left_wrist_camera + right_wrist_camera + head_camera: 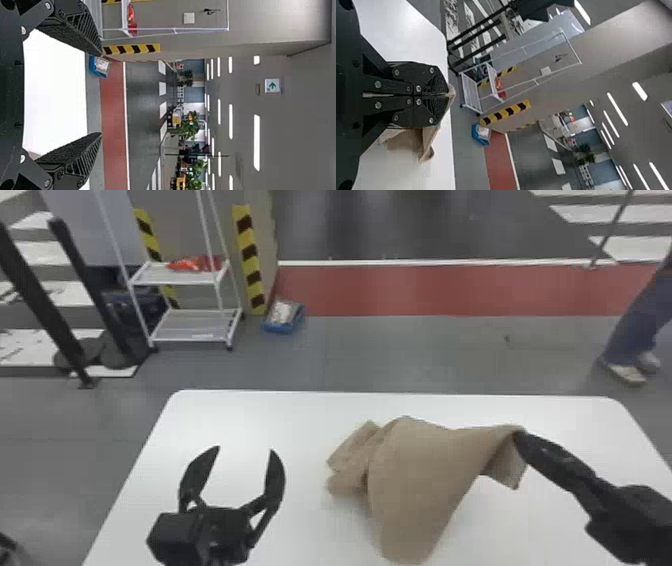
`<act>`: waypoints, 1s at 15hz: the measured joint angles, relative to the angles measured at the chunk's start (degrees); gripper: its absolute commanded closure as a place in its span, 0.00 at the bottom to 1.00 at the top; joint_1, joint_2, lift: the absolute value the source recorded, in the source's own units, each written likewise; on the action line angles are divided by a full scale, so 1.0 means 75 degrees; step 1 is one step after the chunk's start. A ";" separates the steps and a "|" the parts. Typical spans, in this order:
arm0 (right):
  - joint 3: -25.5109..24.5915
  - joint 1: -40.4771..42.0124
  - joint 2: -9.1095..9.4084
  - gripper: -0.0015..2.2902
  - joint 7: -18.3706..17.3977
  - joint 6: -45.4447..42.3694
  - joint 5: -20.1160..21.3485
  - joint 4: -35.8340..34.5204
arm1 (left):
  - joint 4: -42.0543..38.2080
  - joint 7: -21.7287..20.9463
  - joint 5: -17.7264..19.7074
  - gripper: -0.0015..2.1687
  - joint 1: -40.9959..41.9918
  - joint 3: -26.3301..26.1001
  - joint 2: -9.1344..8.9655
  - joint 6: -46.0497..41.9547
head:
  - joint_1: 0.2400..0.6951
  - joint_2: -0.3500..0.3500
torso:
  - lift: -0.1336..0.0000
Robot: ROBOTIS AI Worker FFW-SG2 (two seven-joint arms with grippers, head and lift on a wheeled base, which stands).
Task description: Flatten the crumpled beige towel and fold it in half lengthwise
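The beige towel lies bunched right of the table's middle, its right part lifted to a peak and a short flap hanging beside it. At that peak is my right gripper, coming in from the right; in the right wrist view the same gripper is shut on the cloth, and towel hangs past its fingers. My left gripper stands open over the table, left of the towel, with nothing between its fingers. In the left wrist view, the left gripper has its fingers wide apart.
The white table has its far edge beyond the towel. On the floor behind stand a white rack, a blue box and striped posts.
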 measured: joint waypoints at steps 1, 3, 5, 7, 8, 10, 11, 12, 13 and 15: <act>-0.0564 -0.0358 0.0000 0.88 -0.0010 0.0093 -0.0058 0.0453 | 0.0005 -0.0003 -0.0003 0.09 0.0004 0.0000 0.0007 0.0000 | 1.00 0.41 | 1.00; -0.1422 -0.1196 -0.0022 0.88 0.0027 0.0352 0.0118 0.1621 | 0.0008 -0.0024 -0.0012 0.09 0.0004 -0.0012 0.0008 0.0000 | 1.00 0.29 | 1.00; -0.1965 -0.1949 -0.0103 0.88 0.0039 0.0386 0.0773 0.2891 | -0.0002 -0.0039 -0.0042 0.09 -0.0004 -0.0073 -0.0008 0.0000 | 1.00 0.14 | 1.00; -0.2093 -0.2376 -0.0197 0.88 0.0032 -0.0119 0.1637 0.4091 | 0.0029 -0.0065 -0.0060 0.09 -0.0015 -0.0120 -0.0012 0.0000 | 1.00 0.07 | 1.00; -0.2043 -0.2515 -0.0215 0.88 0.0009 -0.0560 0.2108 0.4709 | 0.0093 -0.0083 -0.0062 0.09 -0.0049 -0.0138 -0.0013 0.0006 | 1.00 0.05 | 1.00; -0.1859 -0.2615 -0.0215 0.88 -0.0146 -0.1280 0.2706 0.5548 | 0.0296 -0.0153 -0.0076 0.09 -0.0184 -0.0223 -0.0003 0.0023 | 1.00 0.02 | 1.00; -0.1773 -0.2606 -0.0193 0.88 -0.0180 -0.1479 0.2849 0.5782 | 0.0468 -0.0193 -0.0131 0.09 -0.0296 -0.0304 0.0000 0.0032 | 1.00 0.01 | 1.00; -0.1679 -0.2542 -0.0170 0.88 -0.0184 -0.1592 0.2900 0.5865 | 0.0672 -0.0205 -0.0199 0.09 -0.0422 -0.0415 -0.0004 0.0041 | 1.00 0.01 | 1.00; -0.1545 -0.2405 -0.0138 0.88 -0.0182 -0.1659 0.2903 0.5843 | 0.0963 -0.0226 -0.0256 0.09 -0.0624 -0.0572 -0.0007 0.0045 | 1.00 0.01 | 1.00; -0.1265 -0.2057 -0.0050 0.88 -0.0236 -0.1719 0.2863 0.5546 | 0.1605 -0.0475 -0.0285 0.10 -0.1088 -0.0906 -0.0006 0.0158 | 1.00 0.00 | 1.00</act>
